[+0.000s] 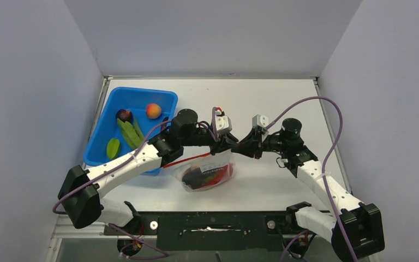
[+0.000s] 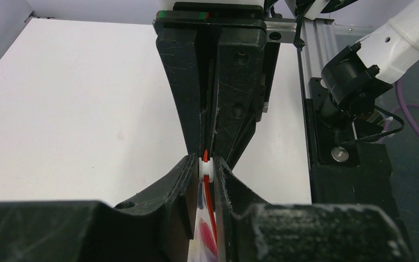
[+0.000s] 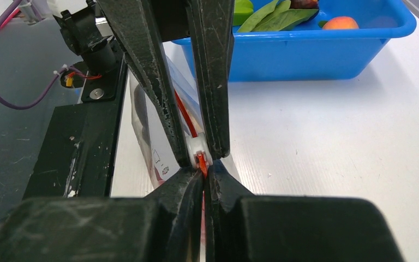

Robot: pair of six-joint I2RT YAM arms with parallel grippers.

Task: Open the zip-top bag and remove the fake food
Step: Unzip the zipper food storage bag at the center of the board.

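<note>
— Where is the zip-top bag (image 1: pixel 225 165) sitting?

— At lower centre of the overhead frame, just above the black rail (image 1: pixel 213 222) running along the near edge of the table (image 1: pixel 240 95). Its orange-red zipper strip (image 3: pixel 185 114) is facing up and slanting down-left toward the lower right corner of the blue bin (image 1: pixel 136 101), ending just beside it. The fake food (image 1: pixel 199 178) is lying bunched inside the plastic.

— What are the grippers doing?

— Both are meeting at the strip's right end. The left gripper (image 2: pixel 206 167) is pinching the white slider (image 3: pixel 198 146) between its fingers. The right gripper (image 3: pixel 203 173) is pressing together on the strip right beside the slider, its tips almost touching the left one's.

— Is there any room around them?

— The table is lying bare across the upper centre and right of the frame, out to the grey walls (image 1: pixel 33 82). On the left the bin is crowding things. The left arm (image 1: pixel 136 158) is crossing its right wall, and a peach (image 1: pixel 153 111) and green pods (image 1: pixel 128 132) are lying inside.
</note>
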